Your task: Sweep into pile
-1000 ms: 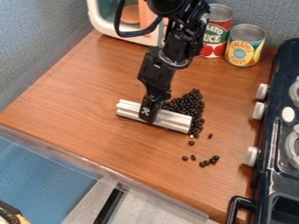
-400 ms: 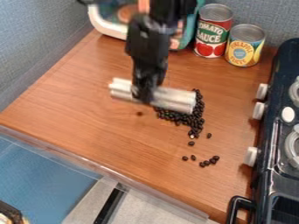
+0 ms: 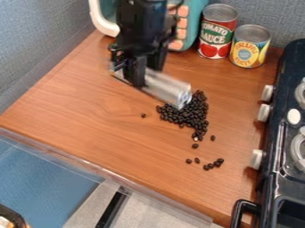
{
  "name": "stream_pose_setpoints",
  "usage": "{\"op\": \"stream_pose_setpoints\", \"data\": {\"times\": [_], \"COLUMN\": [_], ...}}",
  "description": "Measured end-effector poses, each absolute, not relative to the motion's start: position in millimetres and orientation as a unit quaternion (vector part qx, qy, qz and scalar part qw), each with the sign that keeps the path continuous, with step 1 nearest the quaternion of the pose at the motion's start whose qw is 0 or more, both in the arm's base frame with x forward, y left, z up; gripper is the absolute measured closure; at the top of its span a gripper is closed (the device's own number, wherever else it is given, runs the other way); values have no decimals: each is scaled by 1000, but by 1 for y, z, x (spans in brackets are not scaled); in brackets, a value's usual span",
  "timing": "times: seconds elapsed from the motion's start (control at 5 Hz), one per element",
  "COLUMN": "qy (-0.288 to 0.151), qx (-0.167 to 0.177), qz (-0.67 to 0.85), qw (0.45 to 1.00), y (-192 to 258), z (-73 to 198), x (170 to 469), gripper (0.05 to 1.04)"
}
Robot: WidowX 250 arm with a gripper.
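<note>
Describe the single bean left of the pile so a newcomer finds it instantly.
On the brown wooden counter, find the heap of small black beans. The lone black bean sits left of it in the picture; the other strays lie lower.

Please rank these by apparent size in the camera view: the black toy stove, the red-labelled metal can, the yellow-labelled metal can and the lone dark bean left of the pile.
1. Black toy stove
2. Red-labelled can
3. Yellow-labelled can
4. Lone dark bean

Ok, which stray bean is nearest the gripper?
The lone bean left of the pile in the view; the other strays lie below or right of it, farther from the gripper.
</note>
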State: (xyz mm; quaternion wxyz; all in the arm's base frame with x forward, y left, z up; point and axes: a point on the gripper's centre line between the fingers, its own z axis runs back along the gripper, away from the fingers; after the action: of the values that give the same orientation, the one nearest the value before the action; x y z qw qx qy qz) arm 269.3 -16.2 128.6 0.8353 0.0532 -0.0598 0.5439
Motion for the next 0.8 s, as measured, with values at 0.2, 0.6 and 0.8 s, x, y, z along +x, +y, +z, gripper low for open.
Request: {"op": "stream_pose_setpoints", "data": {"times": [0.2,0.6,0.8], "qy": [-76,-66,-69], "qx": [95,92,61], "qz": [428,183,70], "qw": [896,977,993], "y": [-16,-28,-40], "z": [106,70,61], "x": [264,267,266], "gripper": [716,716,716]}}
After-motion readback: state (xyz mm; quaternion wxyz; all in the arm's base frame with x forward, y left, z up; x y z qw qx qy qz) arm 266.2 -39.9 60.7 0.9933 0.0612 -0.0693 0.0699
